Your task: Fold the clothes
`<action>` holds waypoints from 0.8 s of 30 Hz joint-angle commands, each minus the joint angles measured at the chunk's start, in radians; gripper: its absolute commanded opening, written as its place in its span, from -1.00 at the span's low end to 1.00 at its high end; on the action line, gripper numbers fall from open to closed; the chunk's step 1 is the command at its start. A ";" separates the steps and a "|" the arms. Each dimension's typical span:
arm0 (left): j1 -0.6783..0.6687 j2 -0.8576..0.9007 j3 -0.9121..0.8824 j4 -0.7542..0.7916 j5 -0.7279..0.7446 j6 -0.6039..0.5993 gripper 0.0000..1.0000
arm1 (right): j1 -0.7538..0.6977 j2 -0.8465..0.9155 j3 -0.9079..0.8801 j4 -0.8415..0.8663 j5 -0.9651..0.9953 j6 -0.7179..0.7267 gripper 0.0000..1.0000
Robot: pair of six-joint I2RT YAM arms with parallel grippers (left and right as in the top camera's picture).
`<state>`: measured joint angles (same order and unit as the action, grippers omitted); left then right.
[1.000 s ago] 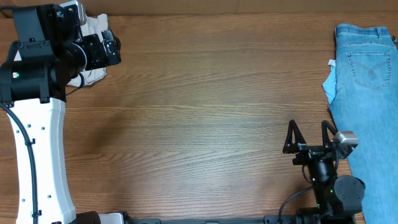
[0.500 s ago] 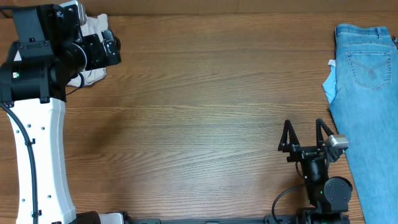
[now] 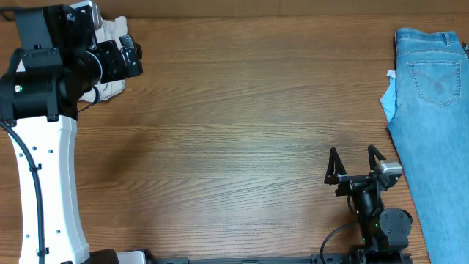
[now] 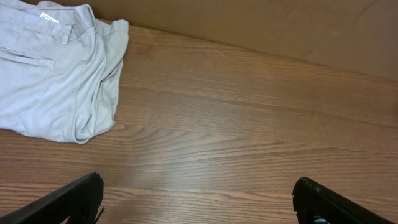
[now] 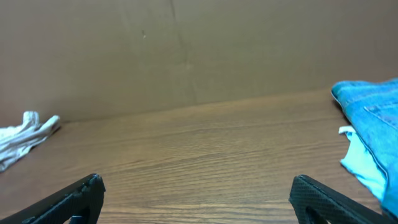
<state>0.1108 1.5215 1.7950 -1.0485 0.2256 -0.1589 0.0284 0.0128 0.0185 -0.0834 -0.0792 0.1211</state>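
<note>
The beige khaki trousers [image 3: 111, 31] lie bunched at the table's far left corner, mostly hidden under my left arm in the overhead view. In the left wrist view they [image 4: 56, 74] lie at the upper left, waistband and a pocket slit showing. My left gripper [image 3: 132, 53] hovers just right of them, open and empty [image 4: 199, 182], with bare wood between its fingers. My right gripper [image 3: 353, 154] is open and empty [image 5: 197, 180] near the front right, far from the trousers, which show small at the left of the right wrist view [image 5: 25, 134].
Light-blue denim jeans [image 3: 432, 110] lie along the table's right edge, just right of my right gripper, and also show in the right wrist view [image 5: 373, 118]. A brown cardboard wall [image 5: 186, 50] stands along the table's far edge.
My right gripper has shifted a little left, away from the jeans, and toward the front edge. The left arm and the trousers have not moved.
</note>
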 commanded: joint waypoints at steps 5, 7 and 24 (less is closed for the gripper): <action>0.001 -0.002 0.002 0.001 0.011 -0.014 1.00 | 0.003 -0.010 -0.011 0.008 -0.027 -0.066 1.00; 0.001 -0.002 0.002 0.001 0.011 -0.014 0.99 | 0.003 -0.010 -0.011 0.008 -0.026 -0.066 1.00; 0.001 -0.002 0.002 0.001 0.011 -0.014 1.00 | 0.003 -0.010 -0.011 0.008 -0.027 -0.066 1.00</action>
<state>0.1108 1.5215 1.7950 -1.0485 0.2256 -0.1589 0.0288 0.0128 0.0185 -0.0830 -0.1005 0.0628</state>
